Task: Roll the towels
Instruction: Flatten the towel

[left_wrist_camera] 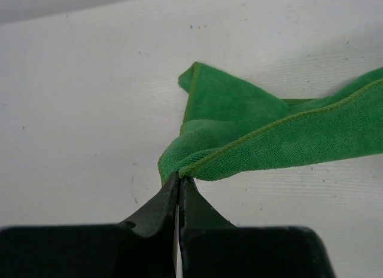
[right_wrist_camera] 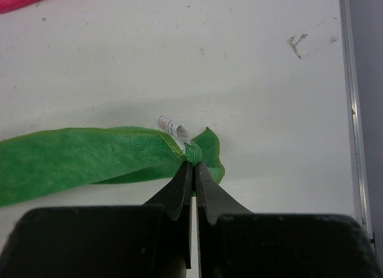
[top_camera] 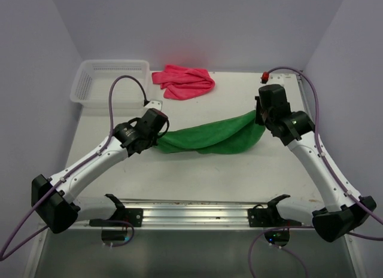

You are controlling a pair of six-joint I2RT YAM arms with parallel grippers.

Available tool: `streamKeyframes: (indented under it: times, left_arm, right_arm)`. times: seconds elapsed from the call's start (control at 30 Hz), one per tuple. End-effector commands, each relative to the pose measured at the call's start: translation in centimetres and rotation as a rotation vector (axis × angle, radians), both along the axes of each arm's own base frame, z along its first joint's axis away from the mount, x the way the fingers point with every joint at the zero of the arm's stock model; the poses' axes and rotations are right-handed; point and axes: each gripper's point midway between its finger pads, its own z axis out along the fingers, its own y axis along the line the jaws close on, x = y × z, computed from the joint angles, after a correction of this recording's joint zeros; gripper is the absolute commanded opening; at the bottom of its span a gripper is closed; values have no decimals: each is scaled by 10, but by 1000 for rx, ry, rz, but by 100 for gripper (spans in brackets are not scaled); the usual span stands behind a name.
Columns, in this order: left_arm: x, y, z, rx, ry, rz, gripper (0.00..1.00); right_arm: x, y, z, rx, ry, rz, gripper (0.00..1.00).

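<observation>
A bright green towel (top_camera: 209, 136) hangs stretched between both arms over the middle of the table, sagging in a folded band. My left gripper (left_wrist_camera: 179, 179) is shut on the towel's left end (left_wrist_camera: 239, 146), pinching a corner at its fingertips. At the towel's right end (right_wrist_camera: 78, 155), beside a small white label (right_wrist_camera: 173, 128), my right gripper (right_wrist_camera: 194, 164) is likewise shut on the cloth. A pink-red towel (top_camera: 184, 81) lies crumpled at the back of the table, apart from both grippers.
A white mesh basket (top_camera: 108, 81) stands at the back left corner, next to the pink-red towel. The table's right edge (right_wrist_camera: 353, 110) runs close beside my right gripper. A metal rail (top_camera: 191, 213) spans the near edge between the arm bases.
</observation>
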Motion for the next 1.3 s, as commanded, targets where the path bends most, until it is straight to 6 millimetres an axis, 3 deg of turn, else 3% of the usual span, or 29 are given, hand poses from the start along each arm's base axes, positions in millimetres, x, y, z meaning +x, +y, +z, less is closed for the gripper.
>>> streamKeyframes:
  times: [0.0,0.13,0.33,0.47,0.57,0.67,0.8,0.83,0.9,0.93,0.97,1.03,1.13,1.27]
  left_arm:
    - [8,17,31,46,-93,49,0]
    - [23,10,60,-21,-211,50,0]
    - [51,20,109,-15,-378,83,0]
    - [73,25,145,2,-437,90,0]
    - [90,32,162,-2,-459,96,0]
    - [96,46,170,-9,-469,126,0]
    - [86,50,167,-45,-473,117,0]
    - [83,50,165,-59,-474,114,0]
    - [70,50,157,-102,-469,107,0]
    - [65,48,153,-126,-460,91,0]
    - [54,50,149,-157,-462,93,0]
    - [42,48,145,-201,-462,71,0]
    - [17,49,146,-276,-496,34,0]
    - [-9,53,168,-358,-569,2,0]
  right_arm:
    - [8,-13,9,-14,-5,-29,0]
    - [21,-18,4,60,14,-43,0]
    - [44,-7,22,140,-32,-11,0]
    - [63,-4,56,156,-83,-13,0]
    - [70,-2,80,170,-124,-4,0]
    - [72,0,89,170,-129,10,0]
    - [58,-1,92,181,-138,25,0]
    - [48,0,97,196,-153,43,0]
    - [35,1,87,211,-128,60,0]
    - [20,0,95,225,-152,71,0]
    - [12,4,86,240,-128,93,0]
    - [-7,7,87,274,-133,123,0]
    - [-46,8,100,323,-175,173,0]
    - [-71,8,105,354,-160,186,0]
